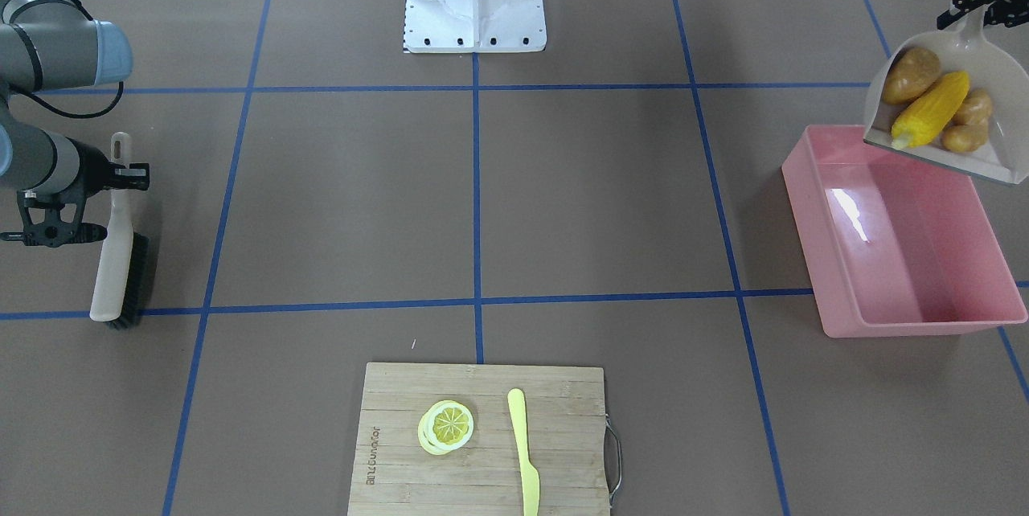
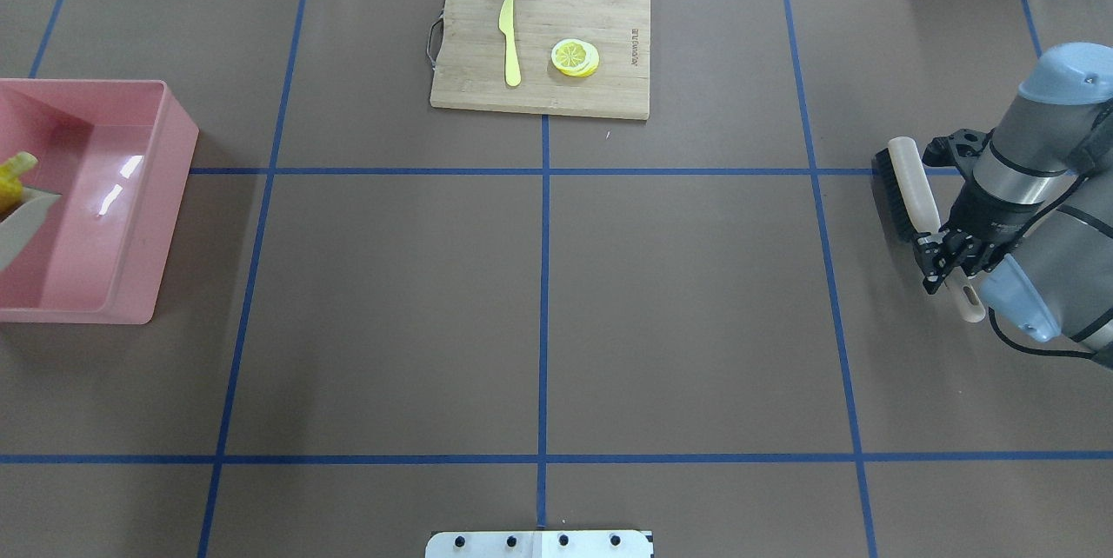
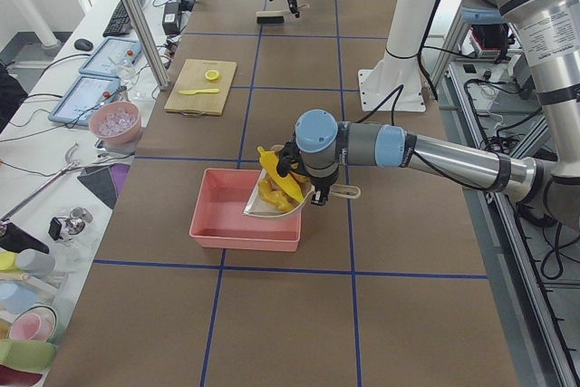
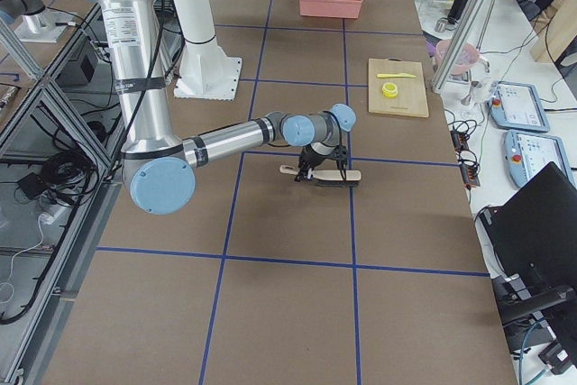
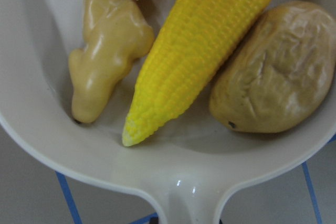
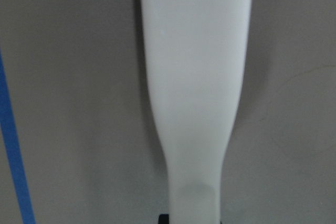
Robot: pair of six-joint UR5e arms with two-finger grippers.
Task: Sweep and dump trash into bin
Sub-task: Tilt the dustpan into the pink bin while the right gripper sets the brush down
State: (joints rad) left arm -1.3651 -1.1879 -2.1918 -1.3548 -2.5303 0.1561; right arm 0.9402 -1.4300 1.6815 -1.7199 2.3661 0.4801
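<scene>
The trash, a corn cob (image 1: pixel 932 110) lying between a potato (image 1: pixel 910 75) and a ginger root (image 1: pixel 969 124), sits heaped in the scoop of a beige dustpan (image 1: pixel 1006 148). The dustpan is held in the air at the robot's left end of the tabletop (image 1: pixel 595 202), tilted, over the side of the pink bin (image 1: pixel 900 275) nearer the robot. The bin shows nothing inside but its glossy floor. All three pieces look like light, hard moulded plastic with a shine on them, so I judge them stiff and slippery (the corn and potato, being rounded, will likely roll as well as slide). They should slip out readily once the pan tips steeper, and may bounce on the smooth tub. There is no reason to pick them up singly; the sensible hold is the pan's handle, kept firm so the scoop does not swing. The left pincer (image 1: pixel 974 16) has that hold, pinched narrow on the handle just above the scoop and touching nothing else. Far off at the right end, the right pincer (image 2: pixel 946 264) is low over the tabletop and looks pressed together on the pale handle of a brush (image 1: pixel 112 259), whose bristles rest on the surface. On the side away from the robot, well apart from both arms, a cutting board (image 1: pixel 402 452) carries a lemon slice (image 1: pixel 447 426) and a yellow knife (image 1: pixel 522 452).
</scene>
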